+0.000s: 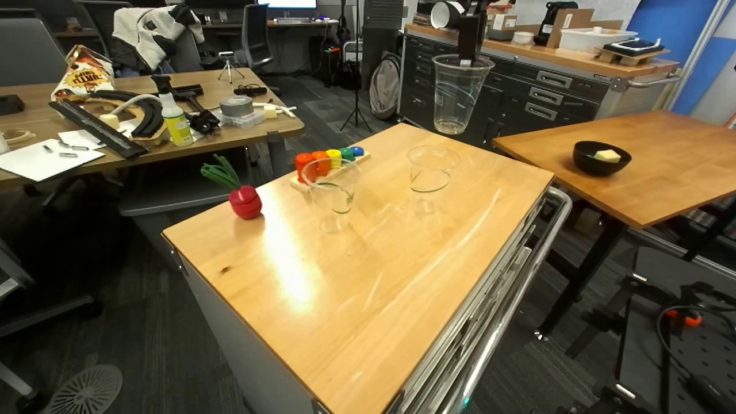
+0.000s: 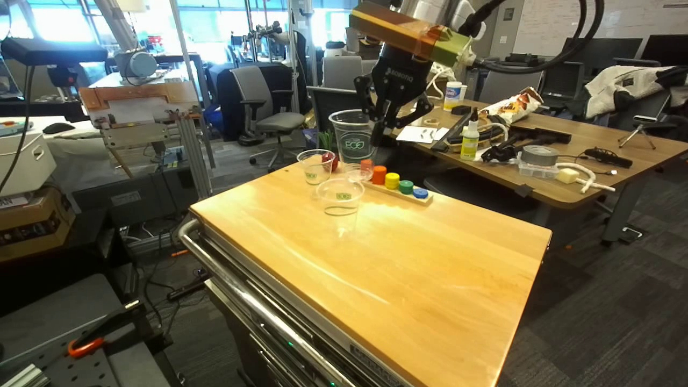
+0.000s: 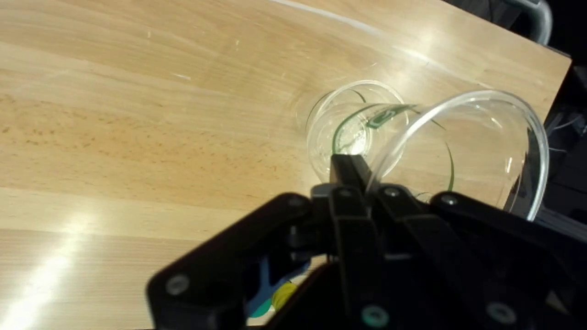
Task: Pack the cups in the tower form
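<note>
Here, we are clenching the claw [image 2: 378, 134] on a clear cup [image 2: 349, 141], its jaws lying close together over the cup's wall at the rim. We are holding that cup in the air, mouth upward, above the level of the coloured toy row [image 1: 334, 159], which is resting on the worktop [image 1: 368, 322]. In the wrist view we are seeing another clear rim past the held cup, its outline overlapping too much for us to count cups.

A second cup [image 1: 329, 200], also clear, is standing upright near the red end of the toy row. A third cup [image 1: 432, 172] is standing upright too, apart from the second, on the side of the toy row facing the metal rail [image 2: 263, 317]. We are also noticing a green-topped red radish [image 1: 246, 201], which is sitting beyond the red end of the toy row in both exterior views.

Farther out, we are finding a spray bottle [image 2: 470, 141] standing on a brown worktop [image 2: 596, 138], across the toy row from the metal rail. A black bowl [image 1: 598, 168] holding a pale block [image 1: 607, 155] is standing well apart from the toy row on a neighbouring worktop [image 1: 673, 129].
</note>
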